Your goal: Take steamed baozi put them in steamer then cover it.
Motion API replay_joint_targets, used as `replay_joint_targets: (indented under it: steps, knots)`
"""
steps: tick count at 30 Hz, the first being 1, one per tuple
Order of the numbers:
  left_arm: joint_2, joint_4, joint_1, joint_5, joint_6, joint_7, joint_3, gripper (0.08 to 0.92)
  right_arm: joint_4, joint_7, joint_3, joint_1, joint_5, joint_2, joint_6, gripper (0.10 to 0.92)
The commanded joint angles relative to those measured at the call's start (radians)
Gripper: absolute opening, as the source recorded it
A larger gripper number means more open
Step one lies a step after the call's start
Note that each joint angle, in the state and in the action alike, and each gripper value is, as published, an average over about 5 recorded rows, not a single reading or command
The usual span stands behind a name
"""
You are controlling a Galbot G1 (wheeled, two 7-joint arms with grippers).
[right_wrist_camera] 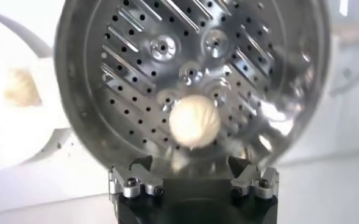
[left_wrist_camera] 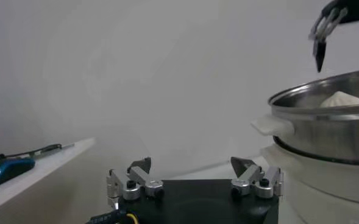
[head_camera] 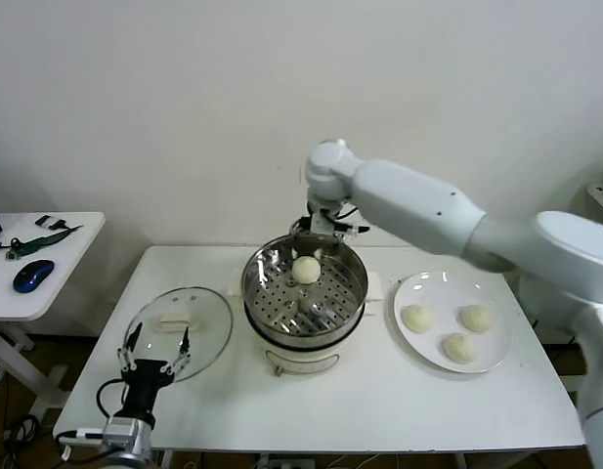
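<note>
Hovering over the steamer [head_camera: 272, 311], our right tool [head_camera: 315, 233] gapes wide and empty above one baozi [head_camera: 306, 270] on the perforated tray. Three baozi [head_camera: 416, 318] wait on the plate [head_camera: 497, 354]; our left tool [head_camera: 156, 342] stands wide beside the cover [head_camera: 208, 311].

A plain white wall [head_camera: 184, 107] fills the space behind the work, evenly lit and bare. In front of it stands a white table [head_camera: 379, 401] with rounded corners. To its left, apart from it, is a smaller white side table [head_camera: 57, 283]; on it lie a blue computer mouse [head_camera: 33, 275] near the front edge and dark cables [head_camera: 37, 237] toward the back. Below, a strip of dark floor [head_camera: 13, 391] shows.
</note>
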Motion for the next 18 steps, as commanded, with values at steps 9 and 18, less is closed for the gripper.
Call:
replay_joint_targets:
  steps: [9,18]
  knots:
    - [0.016,-0.015,0.015,-0.01,-0.026,-0.011,0.004,0.823,0.143,0.034,-0.183,0.062,0.621,-0.532,-0.61,0.823]
    - [0.019,-0.024,0.029,-0.023,-0.028,0.016,-0.002,0.823,0.057,0.006,0.138,-0.353,0.408,-0.568,-0.595,0.823]
